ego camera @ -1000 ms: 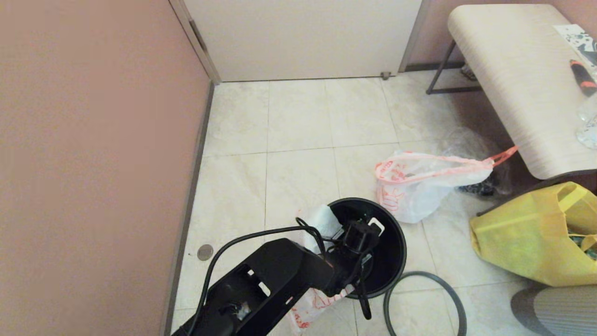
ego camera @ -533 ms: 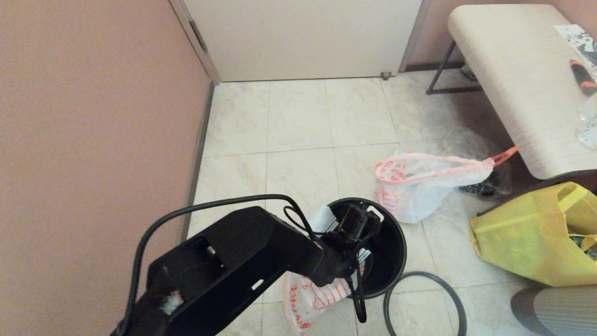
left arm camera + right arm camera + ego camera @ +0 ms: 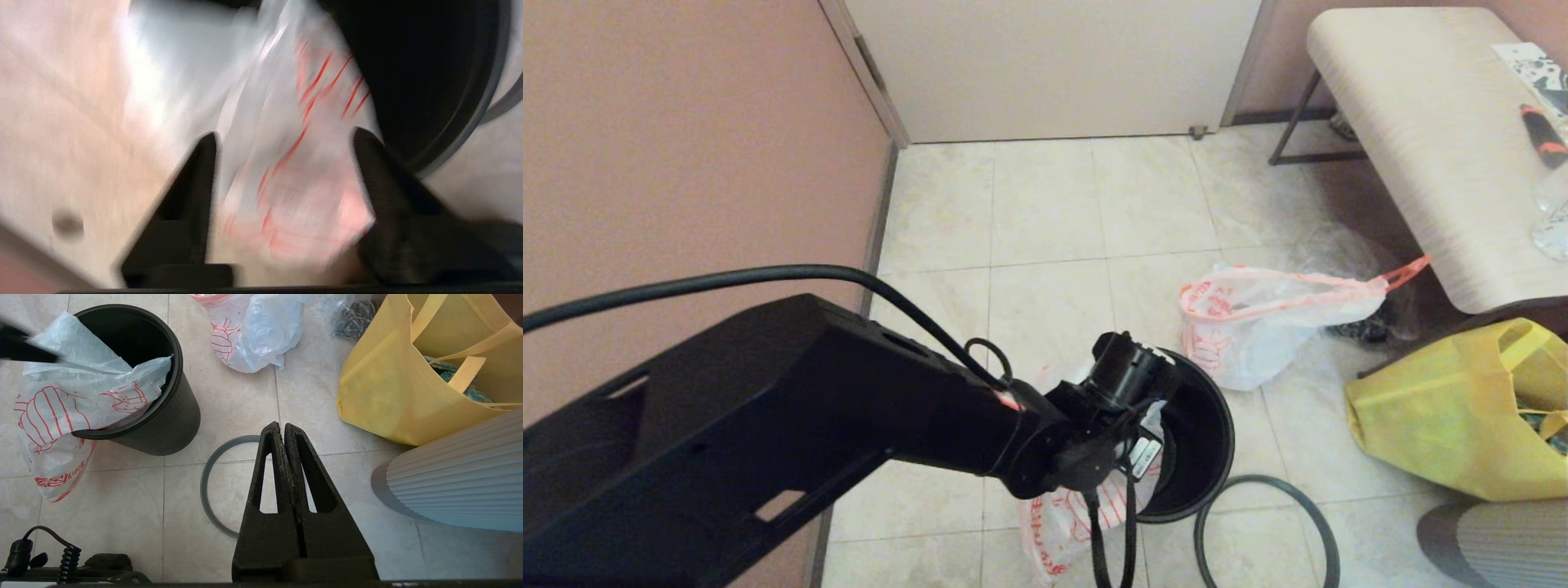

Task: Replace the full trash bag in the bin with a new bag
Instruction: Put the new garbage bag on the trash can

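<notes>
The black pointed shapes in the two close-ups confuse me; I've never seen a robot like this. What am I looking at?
It is a two-armed robot changing a bin bag. The wide picture comes from a camera on its head. The close-ups come from a camera on each wrist, so the black points are that arm's tool. The left tool is open, with the new bag showing between its fingers. That bag drapes over the edge of the bin. The right tool is shut, holds nothing, and hangs above the grey rim ring lying on the floor. Also on the floor are a full bag and a yellow bag, near a bench.
</notes>
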Motion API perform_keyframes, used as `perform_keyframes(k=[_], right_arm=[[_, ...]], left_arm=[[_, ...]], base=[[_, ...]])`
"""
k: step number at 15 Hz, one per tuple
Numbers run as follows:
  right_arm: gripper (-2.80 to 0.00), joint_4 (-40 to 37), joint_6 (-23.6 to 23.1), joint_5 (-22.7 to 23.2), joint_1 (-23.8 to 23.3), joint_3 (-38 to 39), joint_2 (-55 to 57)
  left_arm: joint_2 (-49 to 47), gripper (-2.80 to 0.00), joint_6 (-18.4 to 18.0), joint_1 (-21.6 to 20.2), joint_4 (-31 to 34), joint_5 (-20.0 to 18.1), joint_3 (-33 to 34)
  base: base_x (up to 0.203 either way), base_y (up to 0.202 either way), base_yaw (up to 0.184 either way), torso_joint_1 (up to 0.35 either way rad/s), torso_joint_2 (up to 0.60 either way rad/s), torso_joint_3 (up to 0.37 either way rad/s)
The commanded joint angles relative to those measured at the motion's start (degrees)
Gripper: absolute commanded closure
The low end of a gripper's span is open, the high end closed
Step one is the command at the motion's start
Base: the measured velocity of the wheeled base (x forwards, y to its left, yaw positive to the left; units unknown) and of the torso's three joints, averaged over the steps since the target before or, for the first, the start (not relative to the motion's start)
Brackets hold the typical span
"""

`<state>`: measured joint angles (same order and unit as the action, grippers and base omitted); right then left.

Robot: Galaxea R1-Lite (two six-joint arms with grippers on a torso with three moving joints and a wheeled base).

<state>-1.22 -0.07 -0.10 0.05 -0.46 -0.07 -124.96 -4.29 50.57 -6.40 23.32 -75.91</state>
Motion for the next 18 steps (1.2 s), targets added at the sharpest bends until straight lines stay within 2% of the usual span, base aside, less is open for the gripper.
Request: perform_keyframes(k=[1,4,5,7,9,12,14,17,18], right_arm=[[0.0,-0.01,-0.01,0.01,-0.05,0.01,-0.01],[0.0,0.01,-0.01,0.01,-0.03,0.01,-0.01],[0.0,-0.01,-0.01,0.01,0.04,0.02,-0.01],[0.0,-0.01,-0.01,0.01,0.03,0.02,-0.01],[0.0,-0.01,-0.01,0.01,0.04,0.02,-0.01],[0.0,-0.01,-0.01,0.01,0.02,0.01,-0.01],[0.0,-0.01,-0.01,0.01,0.01,0.02,-0.01],[0.0,-0.01,-0.01,0.01,0.04,0.02,-0.01],[0.0,0.02,-0.01,0.01,0.02,0.02,-0.01]], left_arm=[[6.14,0.0,1.69,-0.86,-0.5,0.04,6.43],[11.21,0.0,8.08,-3.98,-3.09,-1.61,18.44],[11.42,0.0,10.03,-6.91,-4.48,-4.59,21.17],[10.04,0.0,10.64,-13.07,-11.7,-12.04,25.64],[5.52,0.0,7.62,-17.14,-17.83,-15.05,29.4],[-3.8,0.0,3.5,-21.55,-24.3,-17.05,29.6],[-10.26,0.0,-0.35,-24.2,-30.2,-17.42,26.88],[-18.02,0.0,-4.7,-26.73,-32.54,-18.58,20.57],[-18.94,-2.8,-6.04,-27.83,-32.0,-21.99,18.99]], base=[[0.0,0.0,0.0,0.0,0.0,0.0],[0.0,0.0,0.0,0.0,0.0,0.0],[0.0,0.0,0.0,0.0,0.0,0.0],[0.0,0.0,0.0,0.0,0.0,0.0],[0.0,0.0,0.0,0.0,0.0,0.0],[0.0,0.0,0.0,0.0,0.0,0.0],[0.0,0.0,0.0,0.0,0.0,0.0],[0.0,0.0,0.0,0.0,0.0,0.0],[0.0,0.0,0.0,0.0,0.0,0.0]])
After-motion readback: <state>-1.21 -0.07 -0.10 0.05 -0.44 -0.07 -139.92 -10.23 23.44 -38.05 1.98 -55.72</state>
